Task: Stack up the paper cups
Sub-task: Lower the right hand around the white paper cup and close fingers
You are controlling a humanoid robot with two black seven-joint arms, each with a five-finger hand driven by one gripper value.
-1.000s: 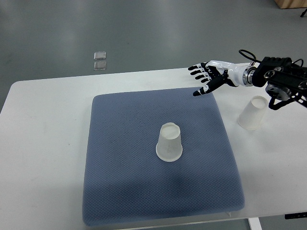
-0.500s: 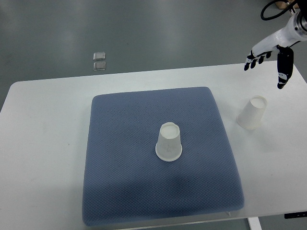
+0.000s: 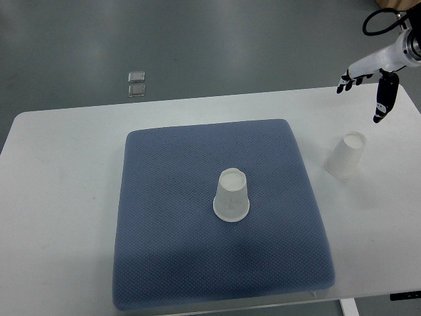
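My right hand [image 3: 370,74] at far right, fingers spread, holding nothing, raised beyond the upside-down paper cup [image 3: 345,155] on white table [image 3: 59,197]

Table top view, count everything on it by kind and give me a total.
White paper cups: 2, one upside down on the pad, one beside the pad on the table.
Blue-grey textured fabric pad: 1.
Total: 3 things on the white table.

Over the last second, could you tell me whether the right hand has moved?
Yes. The right hand has pulled away from the blue mat's far corner, rightward to beyond the paper cup standing off the mat.
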